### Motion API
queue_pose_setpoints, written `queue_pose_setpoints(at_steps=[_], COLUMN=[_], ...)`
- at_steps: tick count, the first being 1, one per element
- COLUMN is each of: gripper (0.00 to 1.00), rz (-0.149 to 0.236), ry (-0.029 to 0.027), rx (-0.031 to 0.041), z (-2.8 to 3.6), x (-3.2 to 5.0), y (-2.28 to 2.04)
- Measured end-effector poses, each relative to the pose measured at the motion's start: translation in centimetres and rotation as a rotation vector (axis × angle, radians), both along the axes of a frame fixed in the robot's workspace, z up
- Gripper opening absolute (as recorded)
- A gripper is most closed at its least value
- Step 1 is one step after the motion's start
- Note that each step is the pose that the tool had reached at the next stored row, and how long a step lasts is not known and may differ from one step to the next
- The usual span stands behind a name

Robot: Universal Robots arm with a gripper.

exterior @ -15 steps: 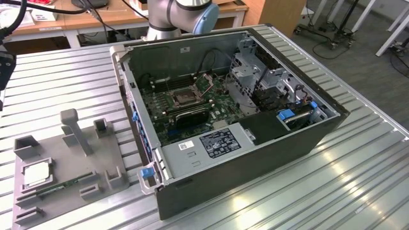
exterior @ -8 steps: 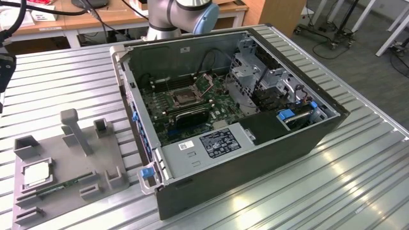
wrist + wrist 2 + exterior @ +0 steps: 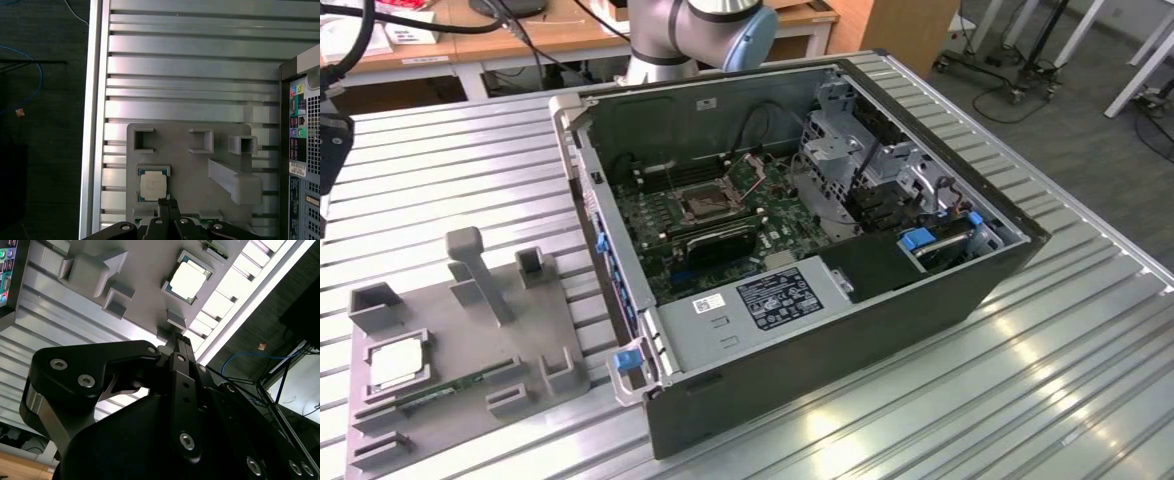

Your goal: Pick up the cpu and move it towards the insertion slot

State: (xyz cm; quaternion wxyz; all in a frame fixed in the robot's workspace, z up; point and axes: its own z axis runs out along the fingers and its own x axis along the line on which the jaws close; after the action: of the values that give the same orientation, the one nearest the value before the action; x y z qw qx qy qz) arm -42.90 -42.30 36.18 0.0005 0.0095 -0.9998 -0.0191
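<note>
The cpu (image 3: 396,362) is a flat square chip with a silvery top. It lies in a shallow holder on the grey fixture plate (image 3: 454,330) at the exterior view's lower left. Both wrist views show it from above, cpu (image 3: 153,184) and cpu (image 3: 189,279). My gripper (image 3: 168,201) hangs above the plate with its two black fingers pressed together, shut on nothing and apart from the chip; the same gripper (image 3: 179,336) points almost straight down. The insertion slot (image 3: 707,203) is a dark square socket with a metal frame on the motherboard inside the open computer case (image 3: 854,300).
The case stands on a ribbed metal table (image 3: 1067,380); its back panel (image 3: 300,145) is close beside the plate. Grey posts and blocks (image 3: 480,275) rise from the plate, and a green memory stick (image 3: 447,392) lies near the chip. The table edge (image 3: 92,125) drops to dark floor.
</note>
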Motion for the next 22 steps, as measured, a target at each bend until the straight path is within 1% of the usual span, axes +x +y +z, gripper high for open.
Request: queue_pose_setpoints(at_steps=[22], gripper=[0.11], rz=[0.0], ry=[-0.0001], rx=[-0.0011], z=[-1.1], x=[0.0], y=[0.0])
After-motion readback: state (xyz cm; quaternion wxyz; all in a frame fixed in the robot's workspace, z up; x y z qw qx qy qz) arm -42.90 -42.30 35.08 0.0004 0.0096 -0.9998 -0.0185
